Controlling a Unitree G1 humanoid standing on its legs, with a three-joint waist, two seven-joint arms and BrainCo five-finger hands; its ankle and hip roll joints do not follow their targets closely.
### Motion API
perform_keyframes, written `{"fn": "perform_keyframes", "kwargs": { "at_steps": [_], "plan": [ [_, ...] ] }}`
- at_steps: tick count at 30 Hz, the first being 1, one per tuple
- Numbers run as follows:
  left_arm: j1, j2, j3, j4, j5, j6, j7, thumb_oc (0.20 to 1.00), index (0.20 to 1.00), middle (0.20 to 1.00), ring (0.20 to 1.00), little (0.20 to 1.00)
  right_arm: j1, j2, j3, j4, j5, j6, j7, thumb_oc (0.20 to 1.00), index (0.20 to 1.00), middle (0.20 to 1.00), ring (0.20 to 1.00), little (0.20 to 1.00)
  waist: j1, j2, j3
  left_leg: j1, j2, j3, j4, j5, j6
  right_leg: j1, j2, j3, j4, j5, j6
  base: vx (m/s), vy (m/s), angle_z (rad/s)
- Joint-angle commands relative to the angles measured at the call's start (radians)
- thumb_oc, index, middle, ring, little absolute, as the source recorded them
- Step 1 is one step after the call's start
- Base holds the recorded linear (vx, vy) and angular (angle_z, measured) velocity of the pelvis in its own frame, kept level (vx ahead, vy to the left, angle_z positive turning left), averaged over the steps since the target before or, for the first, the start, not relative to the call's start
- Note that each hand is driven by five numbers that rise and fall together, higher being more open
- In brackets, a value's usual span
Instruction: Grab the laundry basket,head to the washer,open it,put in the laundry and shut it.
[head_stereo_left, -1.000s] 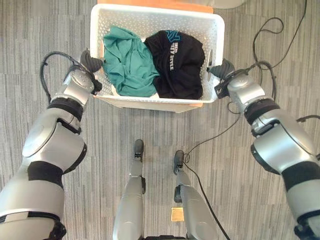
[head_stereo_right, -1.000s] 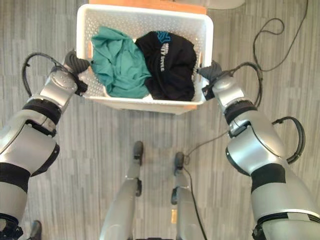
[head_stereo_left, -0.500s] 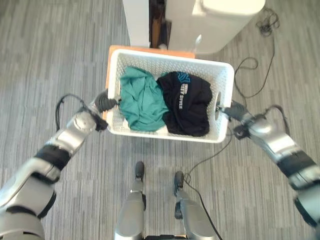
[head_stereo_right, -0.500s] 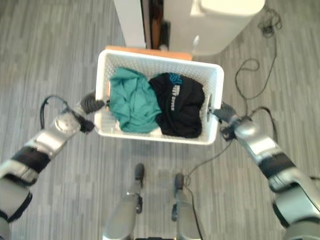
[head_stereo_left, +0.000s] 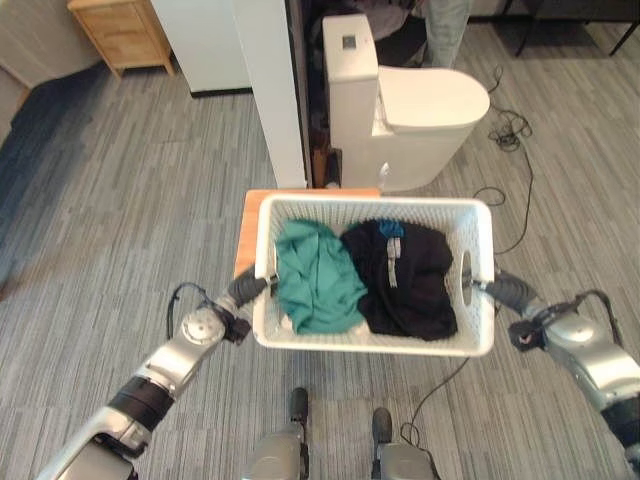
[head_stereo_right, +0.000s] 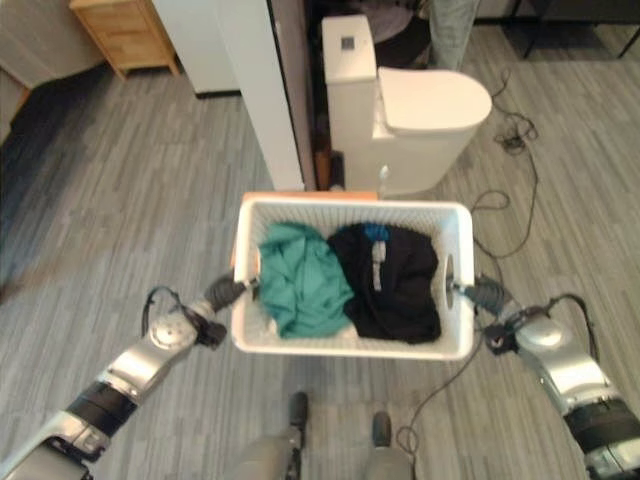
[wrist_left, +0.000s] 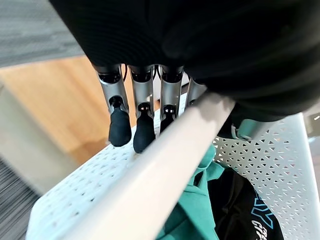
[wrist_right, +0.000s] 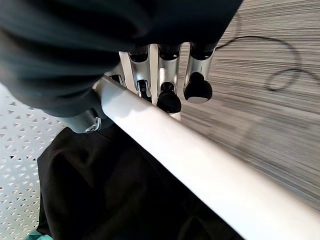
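left hand (head_stereo_left: 245, 288) and right hand (head_stereo_left: 497, 289) are each clamped on an end rim of the white laundry basket (head_stereo_left: 374, 341), held level between them, long axis running hand to hand. inside: teal garment (head_stereo_left: 315, 277), black garment (head_stereo_left: 405, 277). beyond: toilet (head_stereo_left: 405, 100).

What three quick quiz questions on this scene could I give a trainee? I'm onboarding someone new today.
1. True or false: the teal shirt lies on the robot's left side of the basket.
2. What does each hand hold? A) the basket's rim B) the black garment C) nothing
3. Fill in: beyond the basket stands a white ____.

Key:
1. True; the black garment lies on the right.
2. A: left hand and right hand have fingers curled over the rim.
3. Toilet.
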Motion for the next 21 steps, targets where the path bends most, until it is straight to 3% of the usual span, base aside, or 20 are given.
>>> {"fn": "perform_keyframes", "kwargs": {
  "at_steps": [1, 7, 16, 19, 21],
  "plan": [
    [-0.077, -0.044, -0.035, 0.087, -0.014, -0.061, -0.031, 0.2, 0.2, 0.2, 0.2, 0.2, -0.007, 0.007, -0.046, -0.076, 0.09, -0.085, 0.057, 0.2, 0.2, 0.2, 0.2, 0.2, 0.017, -0.031, -0.22, 0.055, 0.027, -0.059, 0.043, -0.152, -0.006, -0.053, -0.063, 0.013, 0.142, -0.084, 0.039, 0.0, 0.0, 0.0],
    [-0.106, -0.04, -0.042, 0.096, 0.013, -0.064, -0.033, 0.2, 0.2, 0.2, 0.2, 0.2, -0.003, 0.024, -0.046, -0.077, 0.078, -0.087, 0.061, 0.2, 0.2, 0.2, 0.2, 0.2, 0.012, -0.032, -0.23, 0.058, 0.024, -0.048, 0.048, -0.167, 0.003, -0.058, -0.065, 0.031, 0.122, -0.067, 0.046, -0.01, 0.026, -0.01],
    [-0.148, -0.078, -0.072, 0.136, 0.061, -0.068, -0.047, 0.2, 0.2, 0.2, 0.2, 0.2, 0.049, 0.061, -0.115, -0.095, 0.069, -0.096, 0.048, 0.2, 0.2, 0.2, 0.2, 0.2, -0.014, -0.042, -0.19, 0.008, -0.007, -0.009, 0.156, -0.228, 0.032, -0.101, -0.095, 0.086, 0.146, -0.042, 0.069, -0.06, 0.106, -0.15],
    [-0.173, -0.103, -0.081, 0.166, 0.079, -0.073, -0.046, 0.2, 0.2, 0.2, 0.2, 0.2, 0.057, 0.078, -0.132, -0.094, 0.061, -0.096, 0.042, 0.2, 0.2, 0.2, 0.2, 0.2, -0.031, -0.04, -0.162, -0.01, -0.032, 0.017, 0.176, -0.245, 0.054, -0.149, -0.112, 0.134, 0.166, -0.014, 0.088, -0.1, 0.157, -0.25],
    [-0.186, -0.117, -0.079, 0.186, 0.085, -0.077, -0.041, 0.2, 0.2, 0.2, 0.2, 0.2, 0.053, 0.092, -0.142, -0.087, 0.062, -0.098, 0.033, 0.2, 0.2, 0.2, 0.2, 0.2, -0.043, -0.039, -0.142, -0.026, -0.049, 0.044, 0.183, -0.25, 0.066, -0.185, -0.13, 0.163, 0.16, 0.038, 0.103, -0.17, 0.208, -0.39]
  ]
}}
